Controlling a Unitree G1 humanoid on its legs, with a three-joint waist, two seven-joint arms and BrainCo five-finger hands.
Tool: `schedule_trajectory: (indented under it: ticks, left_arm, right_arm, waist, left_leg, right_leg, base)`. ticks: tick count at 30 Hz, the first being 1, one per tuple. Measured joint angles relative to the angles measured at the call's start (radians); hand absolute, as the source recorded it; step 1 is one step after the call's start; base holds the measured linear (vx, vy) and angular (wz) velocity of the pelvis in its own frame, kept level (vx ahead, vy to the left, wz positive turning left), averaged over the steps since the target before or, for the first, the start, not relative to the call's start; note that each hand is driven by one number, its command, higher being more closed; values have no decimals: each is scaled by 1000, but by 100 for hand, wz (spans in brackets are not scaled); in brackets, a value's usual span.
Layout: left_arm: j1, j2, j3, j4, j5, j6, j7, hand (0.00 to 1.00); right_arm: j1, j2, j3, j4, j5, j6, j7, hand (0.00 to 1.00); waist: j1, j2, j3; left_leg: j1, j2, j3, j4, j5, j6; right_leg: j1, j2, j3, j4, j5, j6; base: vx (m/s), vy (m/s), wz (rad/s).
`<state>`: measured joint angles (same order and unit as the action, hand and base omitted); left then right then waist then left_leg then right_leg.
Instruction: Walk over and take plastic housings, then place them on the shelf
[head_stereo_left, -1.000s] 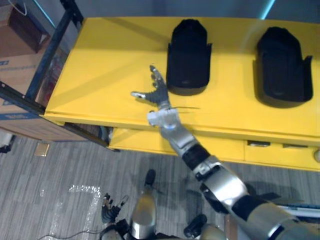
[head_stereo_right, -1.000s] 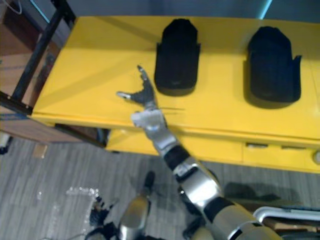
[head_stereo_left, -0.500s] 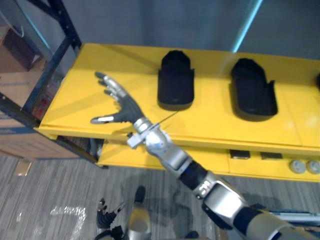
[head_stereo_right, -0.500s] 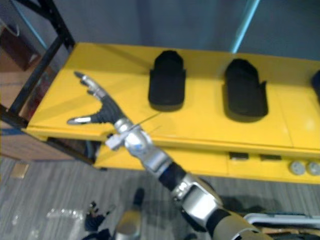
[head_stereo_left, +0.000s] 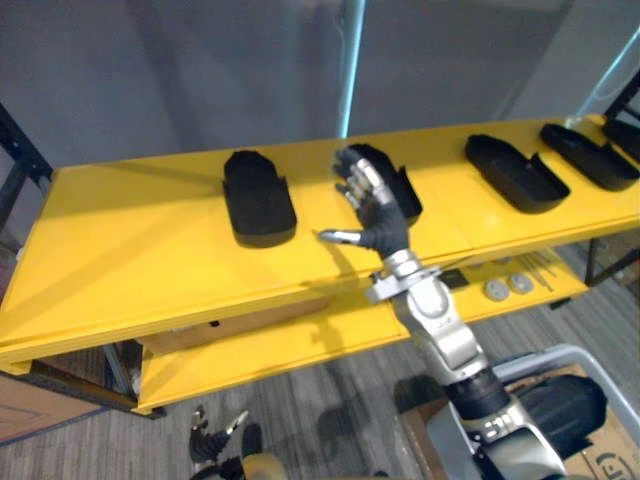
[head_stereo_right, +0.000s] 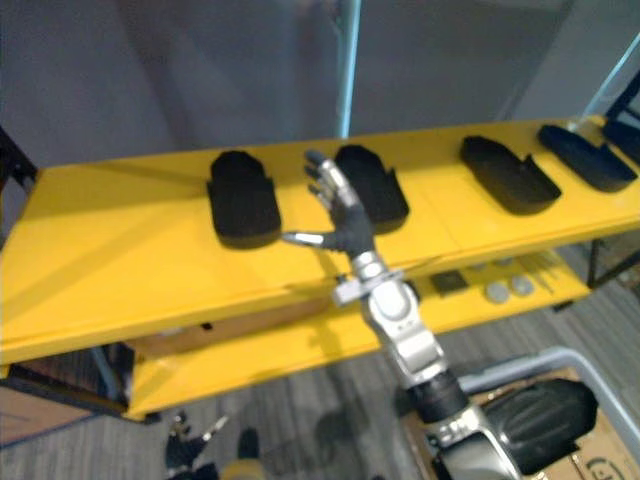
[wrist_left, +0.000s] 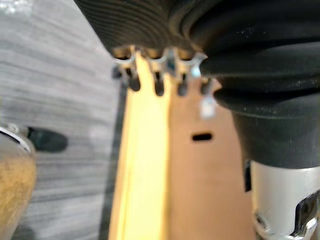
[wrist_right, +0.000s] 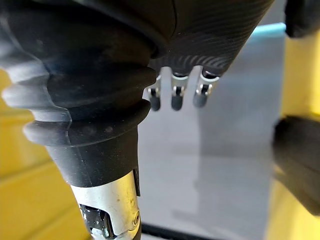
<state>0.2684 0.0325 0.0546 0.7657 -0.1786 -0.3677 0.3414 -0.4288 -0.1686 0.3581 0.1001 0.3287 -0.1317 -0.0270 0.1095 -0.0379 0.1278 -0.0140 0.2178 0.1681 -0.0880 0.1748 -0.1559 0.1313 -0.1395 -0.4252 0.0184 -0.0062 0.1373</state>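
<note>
Cf. 0.5 s ago, the whole view has been swung right along the yellow shelf (head_stereo_left: 130, 260). The right hand (head_stereo_left: 377, 212) has been carried from the bare top left of the first housing (head_stereo_left: 258, 198) over to the second housing (head_stereo_left: 404, 192).

Five black housings are laid in a row, incl. a third housing (head_stereo_left: 515, 172) and a fourth housing (head_stereo_left: 590, 155). Each is set w/ its long axis front-to-back, the right pair more slanted.

The right hand is held up at the second housing's near left edge. Its fingers (head_stereo_left: 358, 180) are spread wide & straight, thumb out toward the first housing, nothing gripped. It touches nothing. That housing lies just behind & right of the fingers, so a short reach fwd-right is prob. needed.

The left hand (head_stereo_left: 212, 438) is hung low by the floor, fingers relaxed, empty, well apart from the shelf.
</note>
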Motion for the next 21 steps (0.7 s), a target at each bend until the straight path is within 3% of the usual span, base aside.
schedule_trajectory:
  ticks: [8, 13, 18, 21]
  left_arm:
    - [13, 3, 0, -1, 3, 27, 1, 0]
    - [18, 10, 3, -15, 3, 44, 1, 0]
    - [5, 25, -1, -23, 1, 41, 0, 0]
    - [5, 24, -17, -44, 0, 37, -3, 0]
  right_arm:
    - [-12, 65, -115, 286, -30, -26, -144, 0]
    - [-81, 104, -204, 367, -50, -70, -309, 0]
    - [-145, 106, -223, 407, -49, -89, -317, 0]
    - [-181, 97, -218, 448, -49, -89, -297, 0]
  waist:
    - [42, 22, 18]
    - [50, 23, 68]
    - [58, 15, 100]
    - [68, 23, 107]
  left_leg:
    - [-13, -42, -28, 0, -9, 10]
    - [-38, -66, -56, 0, -8, 20]
    - [-49, -73, -63, 2, 0, 25]
    - [-57, -68, -62, 5, 1, 24]
  right_leg:
    - [12, -36, -34, -12, 2, 14]
    - [6, -53, -48, -11, 5, 20]
    - [3, -57, -57, -11, 17, 28]
    - [-7, -52, -56, -9, 17, 26]
  base:
    - [-33, 25, 13]
    - [16, 14, 12]
    - [59, -10, 6]
    - [22, -22, -1]
